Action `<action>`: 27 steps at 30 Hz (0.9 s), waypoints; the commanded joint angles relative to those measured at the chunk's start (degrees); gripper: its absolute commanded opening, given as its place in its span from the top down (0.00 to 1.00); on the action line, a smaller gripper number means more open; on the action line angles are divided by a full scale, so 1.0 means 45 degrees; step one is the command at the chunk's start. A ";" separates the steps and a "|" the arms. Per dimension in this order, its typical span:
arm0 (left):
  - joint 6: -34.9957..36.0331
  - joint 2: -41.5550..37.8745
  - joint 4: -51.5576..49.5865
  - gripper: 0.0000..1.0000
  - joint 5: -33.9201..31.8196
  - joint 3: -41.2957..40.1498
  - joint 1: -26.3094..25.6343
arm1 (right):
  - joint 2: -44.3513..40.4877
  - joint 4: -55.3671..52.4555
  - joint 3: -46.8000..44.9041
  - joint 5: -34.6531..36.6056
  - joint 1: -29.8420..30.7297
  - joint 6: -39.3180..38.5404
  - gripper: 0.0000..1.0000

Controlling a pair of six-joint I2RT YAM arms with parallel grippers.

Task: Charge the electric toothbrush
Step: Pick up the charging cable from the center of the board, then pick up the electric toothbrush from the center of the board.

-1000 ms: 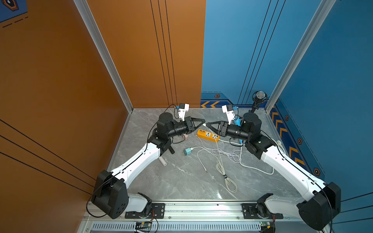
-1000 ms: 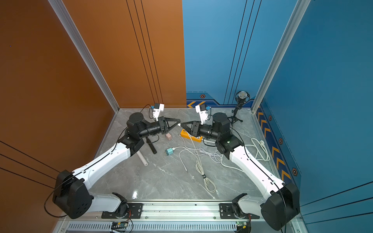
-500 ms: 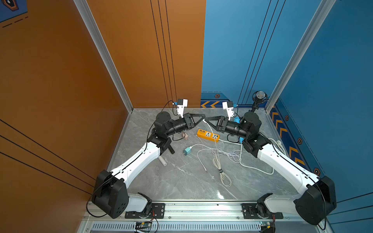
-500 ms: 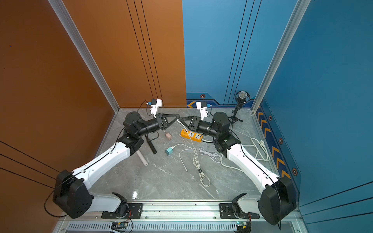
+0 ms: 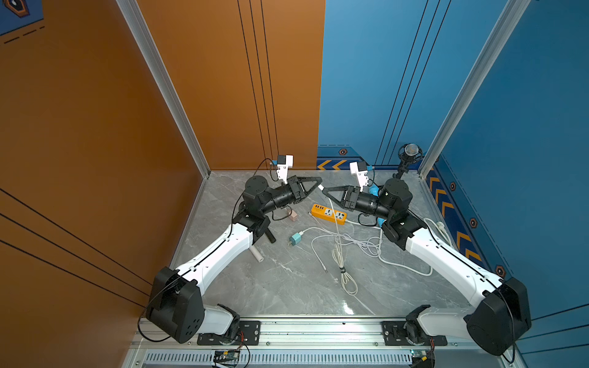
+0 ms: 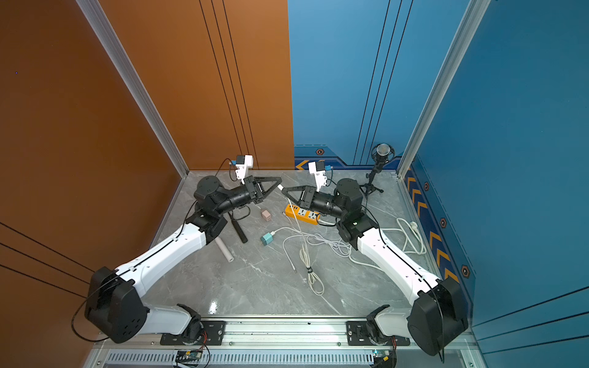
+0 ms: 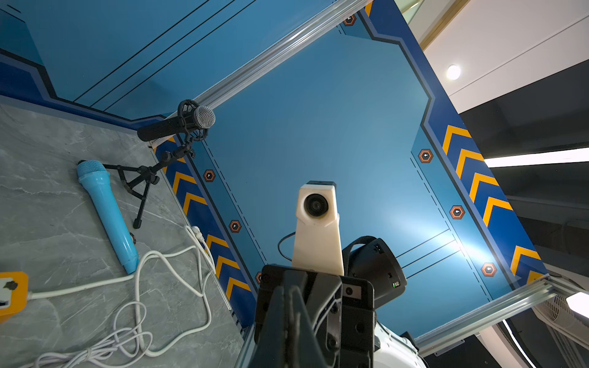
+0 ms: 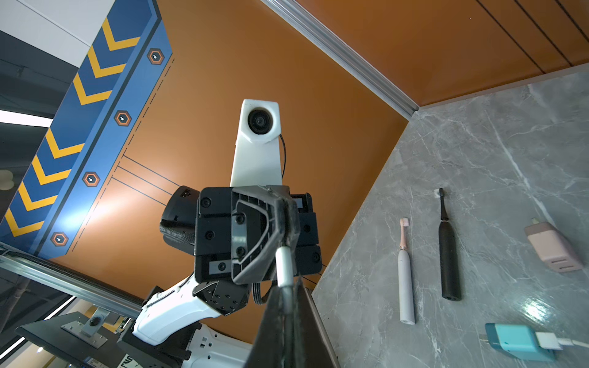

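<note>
At the centre of both top views, above the grey marble table (image 5: 287,286), two white-and-black arms reach in from the lower corners and meet tip to tip.

The left gripper (image 5: 318,183) has its jaws pressed together on the plug (image 5: 320,188) of a thin white cable (image 5: 337,235). The right gripper (image 5: 325,190) is clamped narrow on the same plug end, facing it. From that meeting point the white cable drops to a tied bundle lying below the centre of the frame.

Directly under the grippers lies an orange power strip (image 5: 328,214).

Left of centre, partly under the left arm, the black toothbrush (image 5: 270,236) and the pale toothbrush (image 5: 257,254) lie flat on the table, well apart from both grippers. The right wrist view shows them side by side and parallel, bristles pointing toward each other.

A teal adapter (image 5: 295,239) with a white lead plugged in sits between the toothbrushes and the bundle. A pink adapter (image 5: 293,216) lies just above it in the frame.
</note>
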 commanded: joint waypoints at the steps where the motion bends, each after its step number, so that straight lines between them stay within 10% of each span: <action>1: 0.0047 0.0114 0.0682 1.00 -0.0130 -0.0125 -0.0019 | -0.0161 0.0527 -0.0039 -0.0066 0.0065 -0.0049 0.98; 3: 0.0371 0.0048 0.0662 0.92 -0.0198 -0.0249 -0.0007 | -0.0224 0.0222 -0.0067 0.0070 0.0000 -0.0337 1.00; 6: 0.1448 -0.0587 -0.0181 0.50 -0.0705 -0.1160 0.0632 | -0.0489 -0.2188 0.0163 0.0474 -0.0273 -0.2354 1.00; 10: 0.5856 -0.2566 -1.0747 0.51 -0.6397 -0.0120 0.1090 | -0.0522 -0.6377 0.0638 0.1695 -0.0482 -0.5728 1.00; 13: 0.6578 -0.2992 -1.4680 0.54 -1.0418 0.0108 0.1503 | -0.0257 -0.8346 0.1062 0.2452 -0.0347 -0.7154 1.00; 19: 0.5339 -0.1741 -1.5374 0.50 -0.8699 -0.1483 0.3571 | 0.0268 -0.8899 0.1240 0.2453 -0.0045 -0.7686 1.00; 27: 0.5241 0.2052 -1.4982 0.44 -0.7936 -0.0105 0.3493 | 0.0542 -0.9227 0.1259 0.2490 0.0316 -0.7918 1.00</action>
